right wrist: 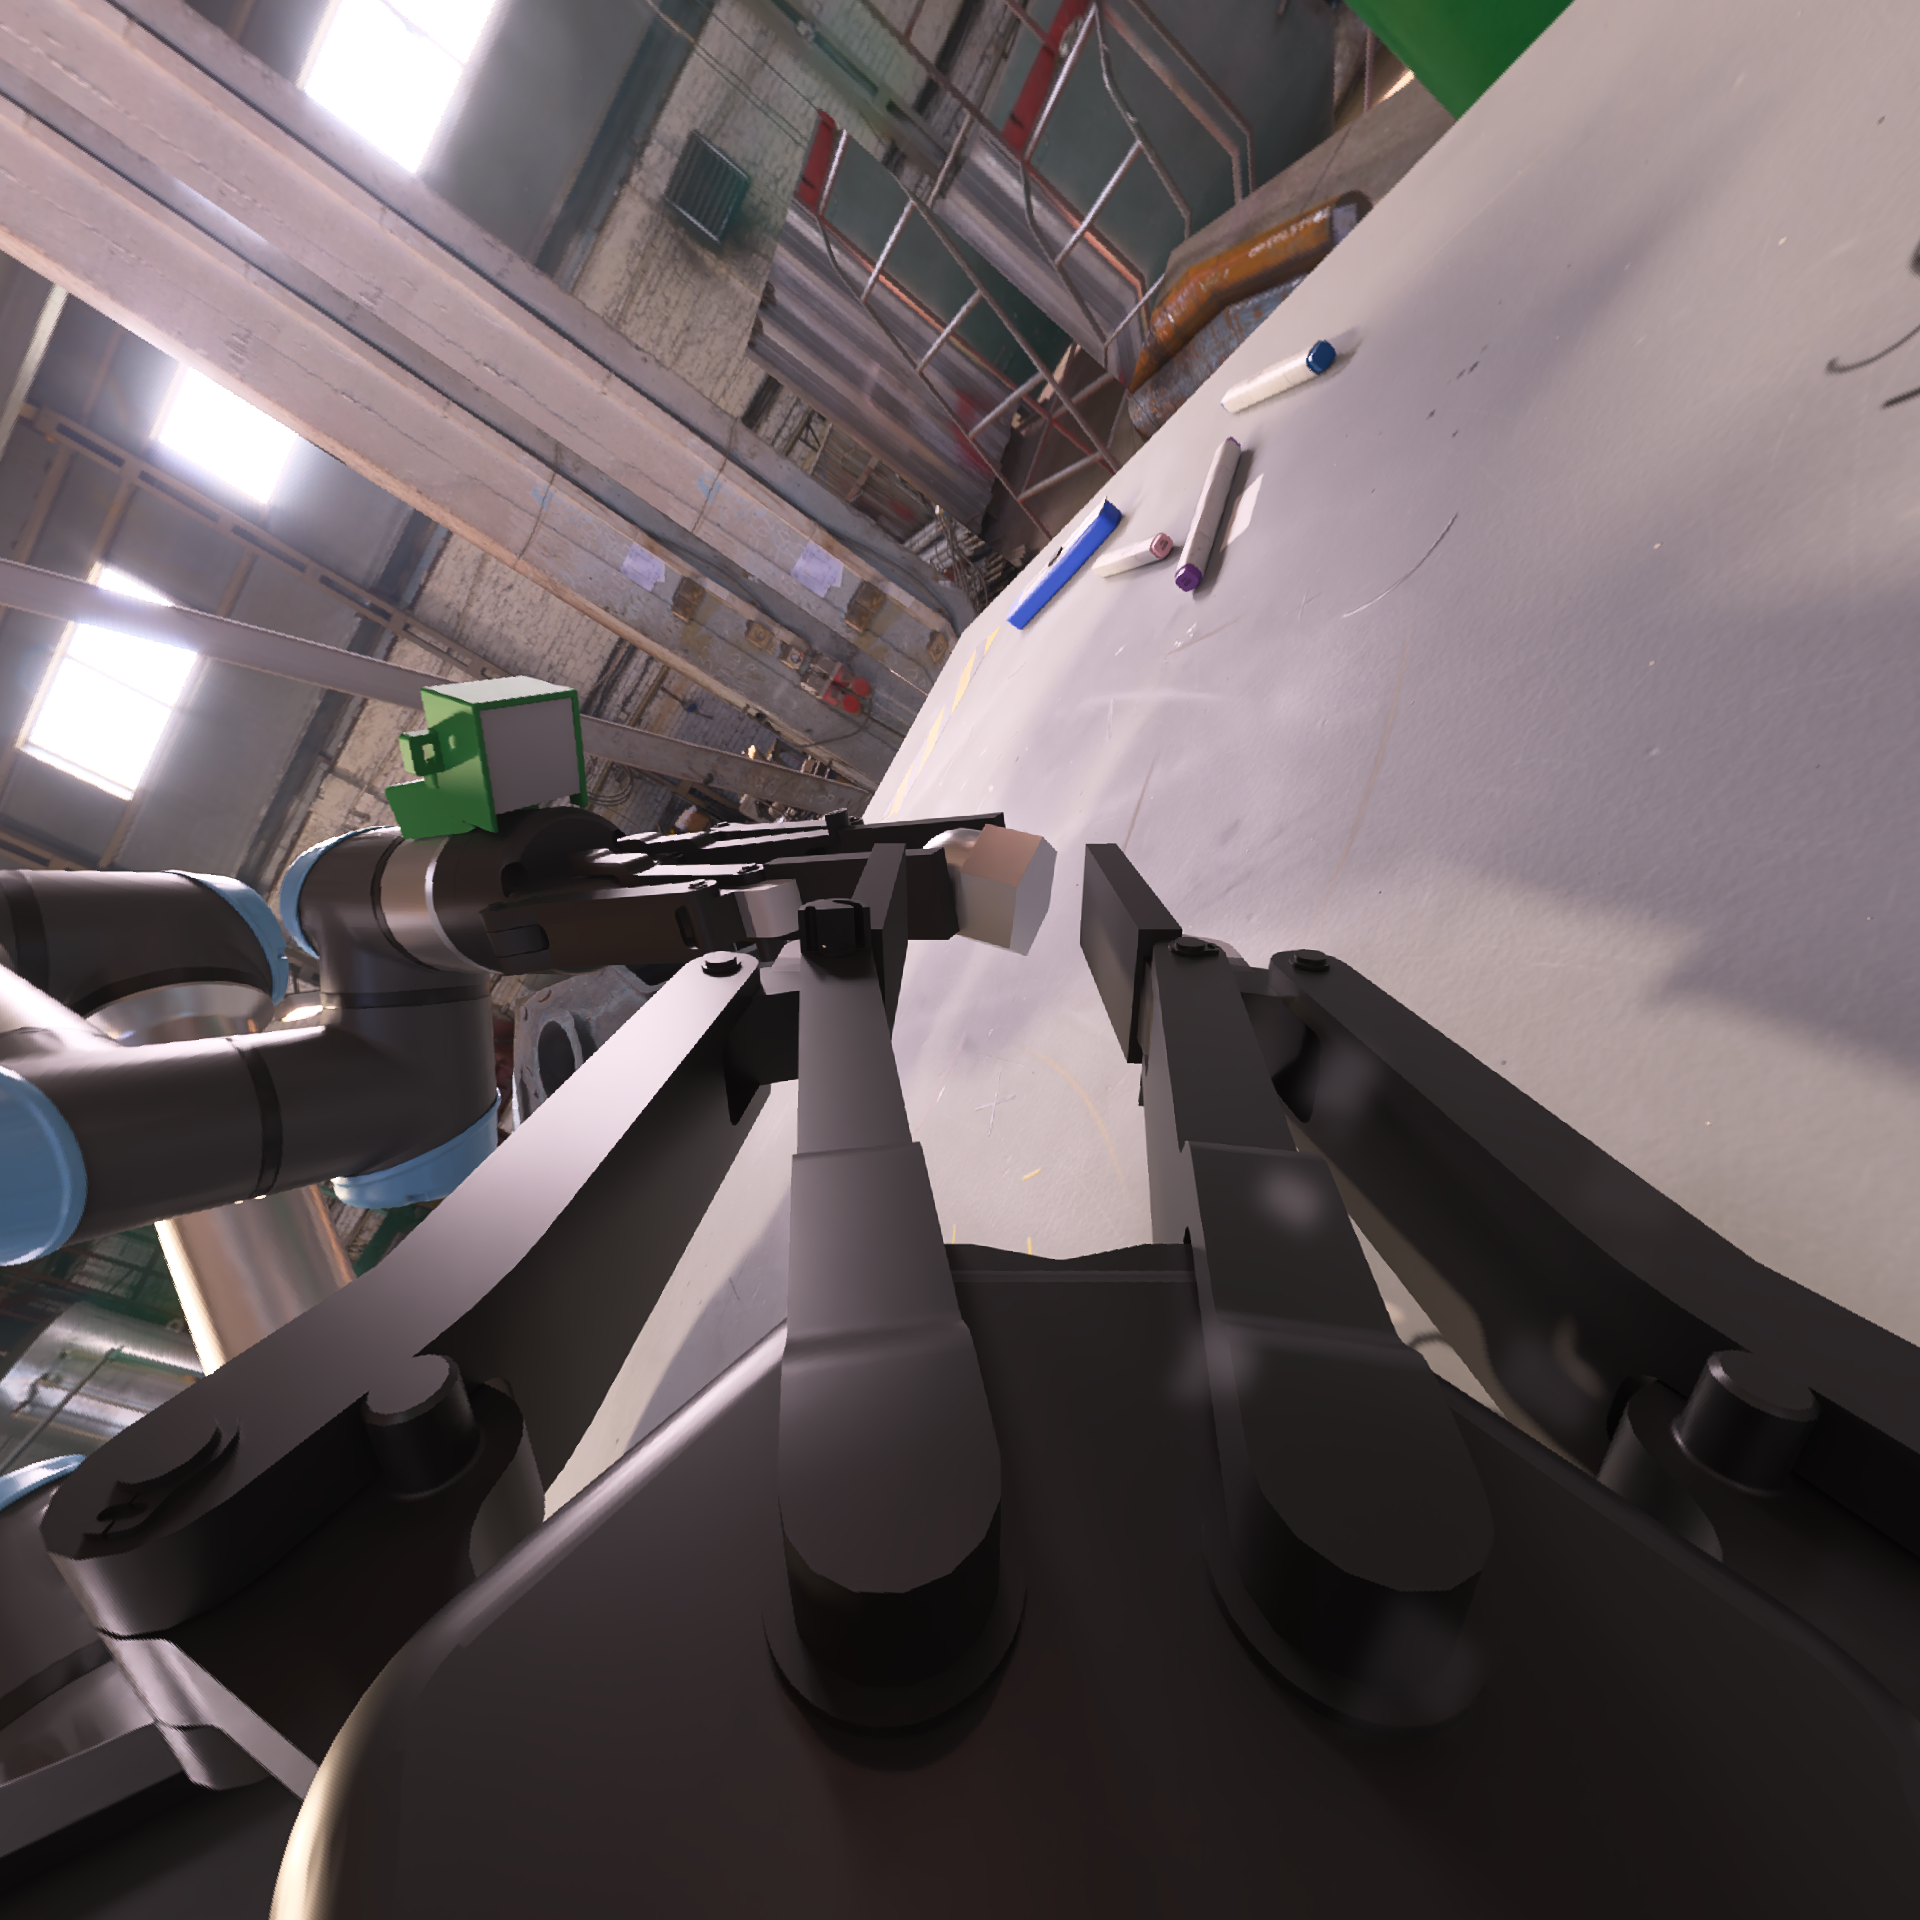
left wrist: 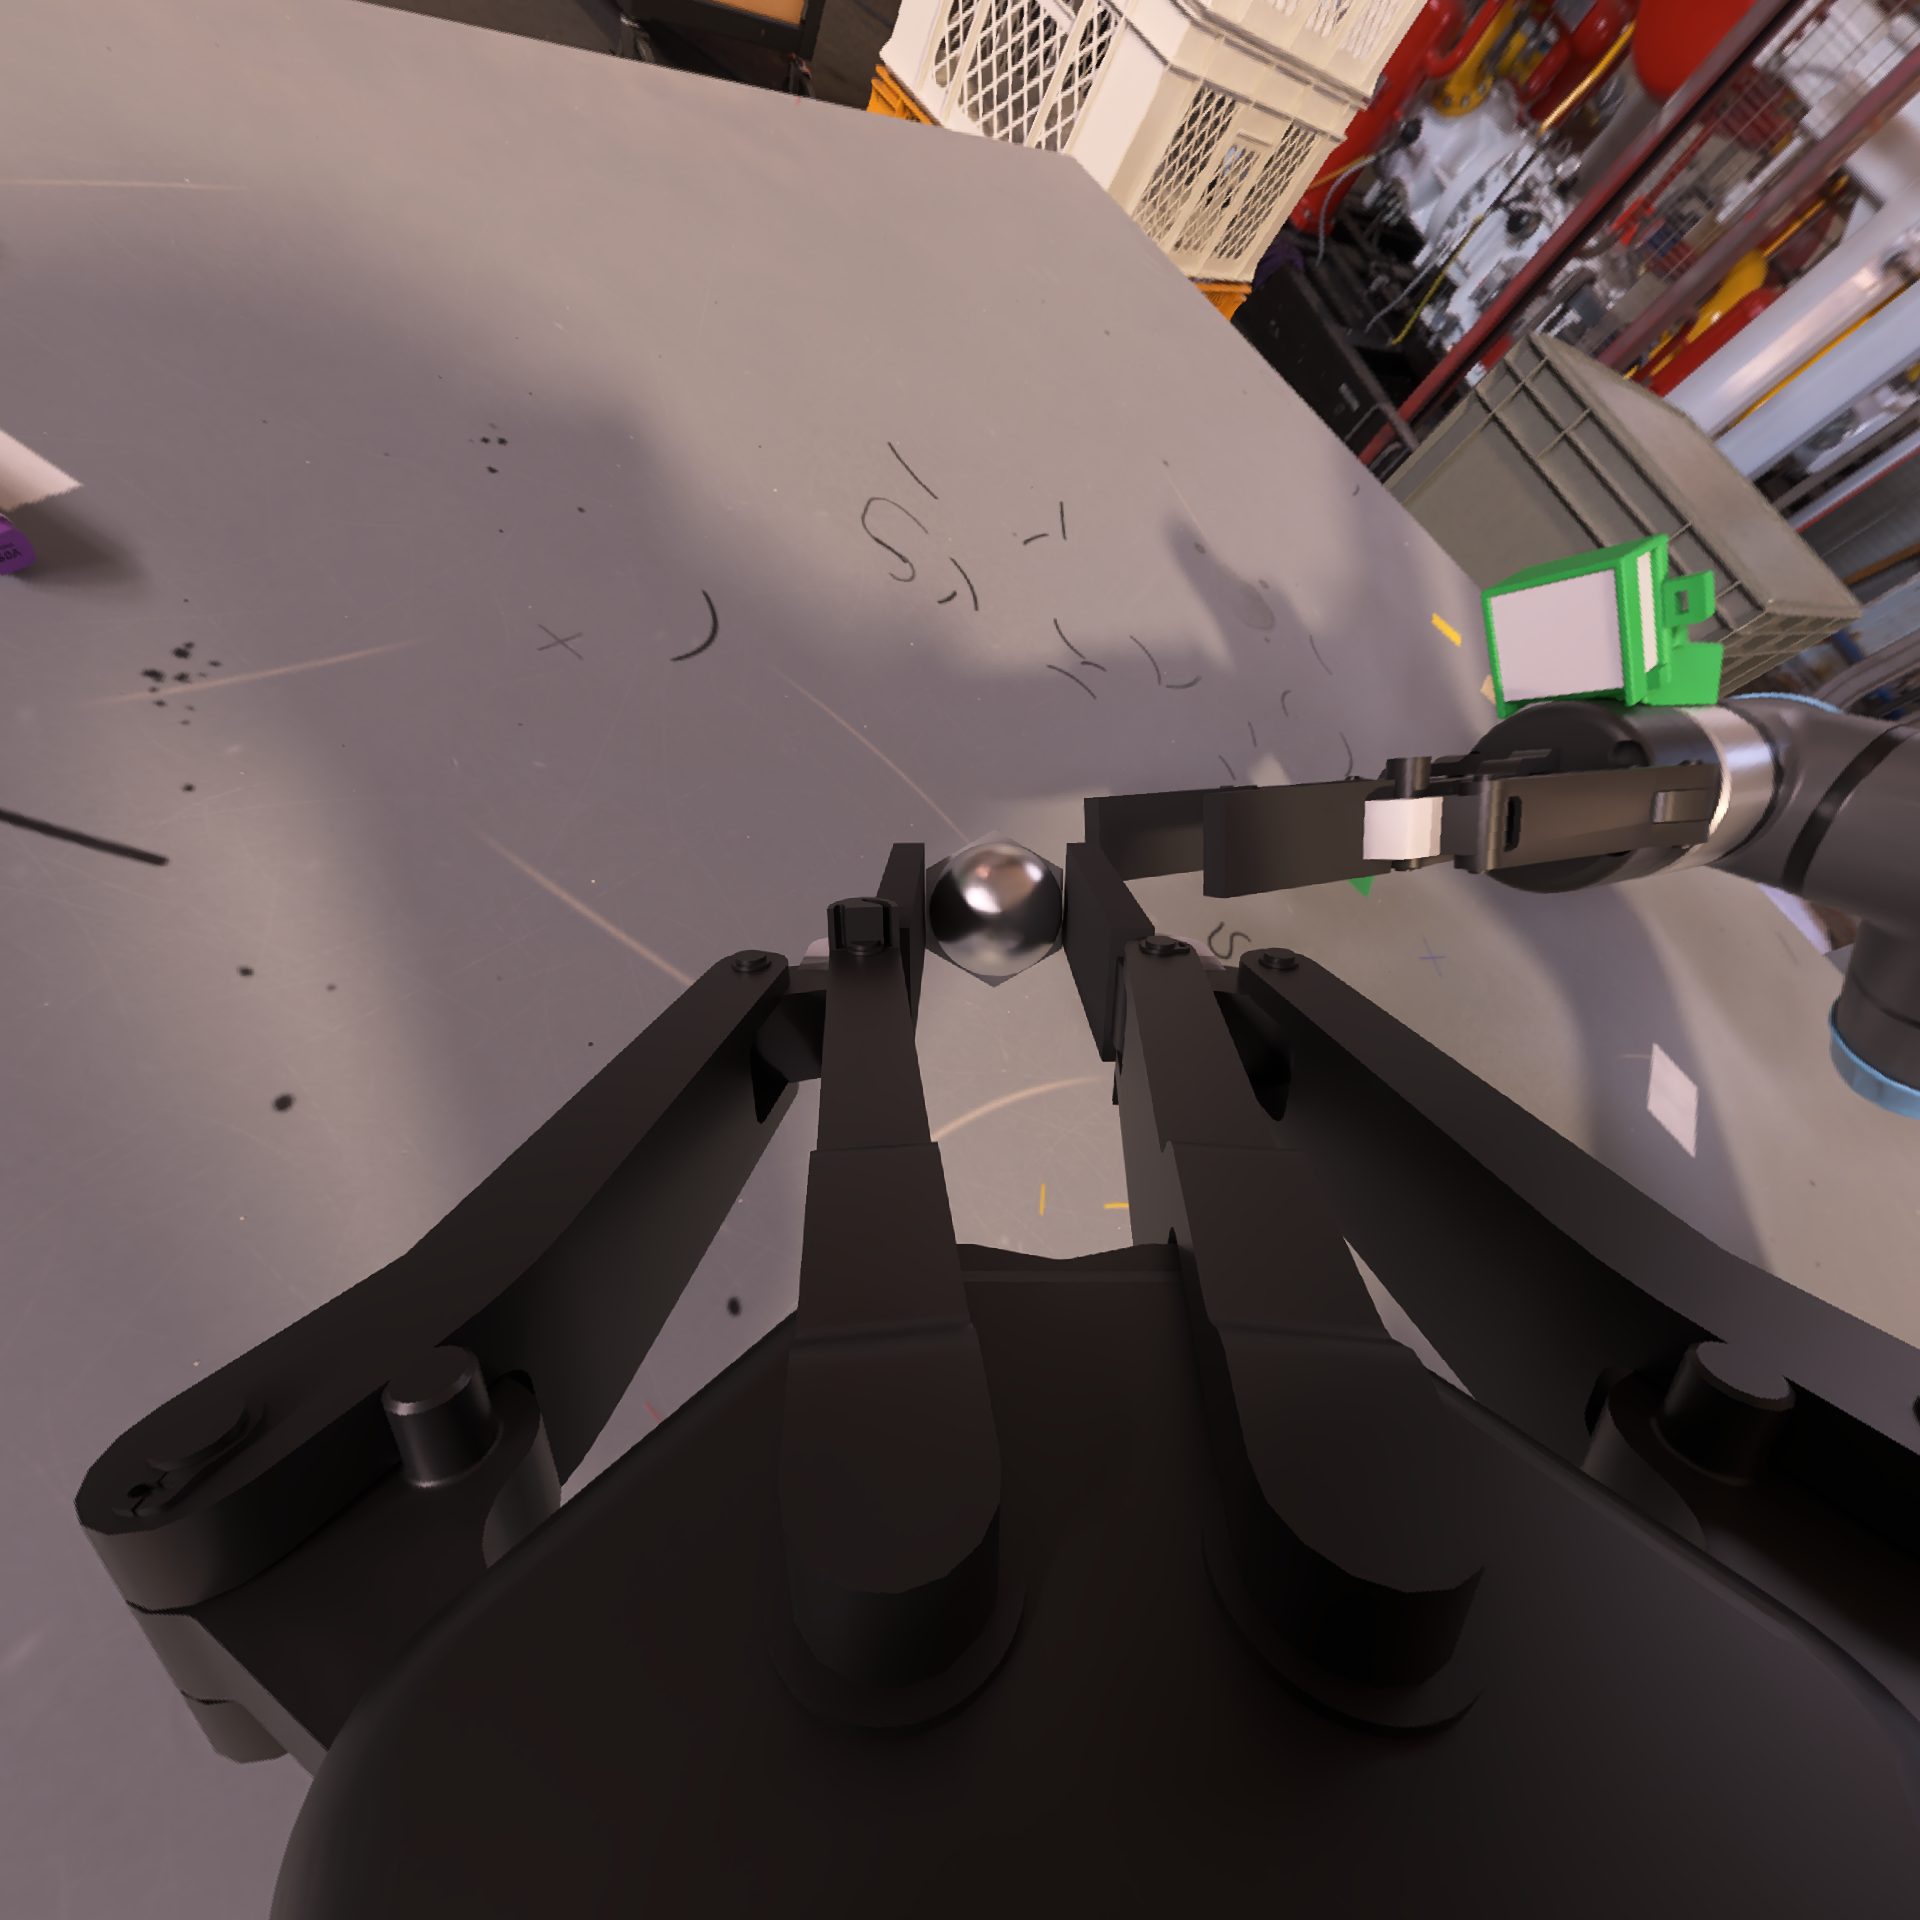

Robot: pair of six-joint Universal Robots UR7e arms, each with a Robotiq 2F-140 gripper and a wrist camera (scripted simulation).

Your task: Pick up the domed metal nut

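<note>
The left gripper (left wrist: 994, 914) has its two black fingers (left wrist: 902, 904) closed on the domed metal nut (left wrist: 995, 912), one pad pressed to each side of it. The nut is shiny, its rounded cap facing back toward the wrist, with the corners of its hexagonal base showing above and below the dome. It sits at the very tips of the fingers, over the grey desk (left wrist: 416, 727), which is scuffed and scribbled with black pen marks. Whether the nut is clear of the desk or just resting on it I can't quite make out from this angle.

The right gripper (right wrist: 987, 894) reaches in from the side, level with the nut and just beside the left fingers. Its fingers (right wrist: 1117, 925) stand apart with nothing between them; seen from its own wrist, the nut (right wrist: 1003, 888) appears past the tips as a pale faceted shape held by the other arm.

Farther along the desk lie a few markers: a blue-capped marker (right wrist: 1280, 376), a purple-capped marker (right wrist: 1208, 516) and a shorter pink-capped marker (right wrist: 1135, 556), with a flat blue bar (right wrist: 1066, 564) just beside them. A green block (left wrist: 1590, 629) with a white face is mounted on the right wrist.
</note>
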